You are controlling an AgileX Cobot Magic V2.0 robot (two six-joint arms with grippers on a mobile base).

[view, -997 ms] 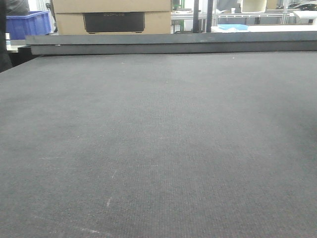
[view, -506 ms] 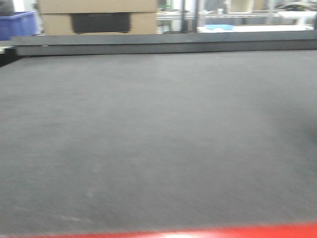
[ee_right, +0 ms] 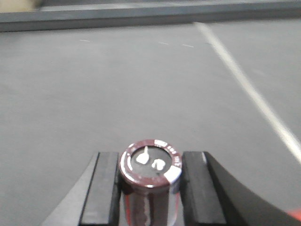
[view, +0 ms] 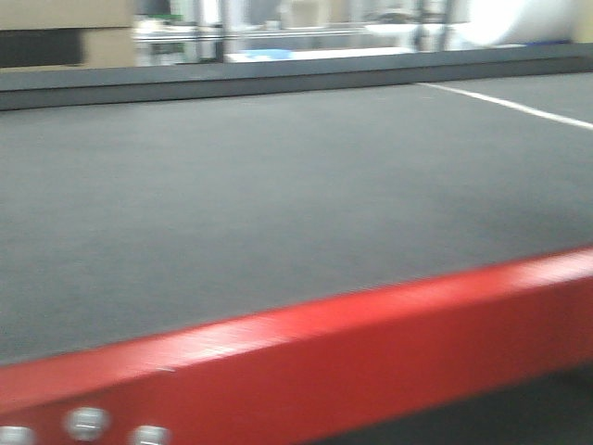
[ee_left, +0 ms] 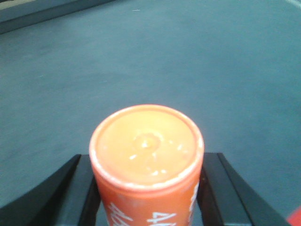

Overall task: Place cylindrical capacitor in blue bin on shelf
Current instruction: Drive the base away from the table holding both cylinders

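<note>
In the left wrist view my left gripper (ee_left: 148, 157) is shut on an orange cylindrical capacitor (ee_left: 146, 146) with white print, held upright above the grey mat. In the right wrist view my right gripper (ee_right: 150, 155) is shut on a dark maroon cylindrical capacitor (ee_right: 149, 165) with two silver terminals on top, also above the mat. Black fingers (ee_right: 106, 188) press on both sides of it. The steel shelf and the blue bin are out of view. Neither gripper shows in the front view.
A grey mat (view: 259, 195) covers the workbench, which has a red front rail (view: 371, 343) with bolts at lower left. A white line (view: 505, 104) crosses the mat at right, also in the right wrist view (ee_right: 244, 80). A cardboard box (view: 56, 37) and blurred clutter stand behind.
The front view has pulled back and swung right: the red rail has come into view and risen, and the box and far edge have slid left. The blue bin at far left is gone.
</note>
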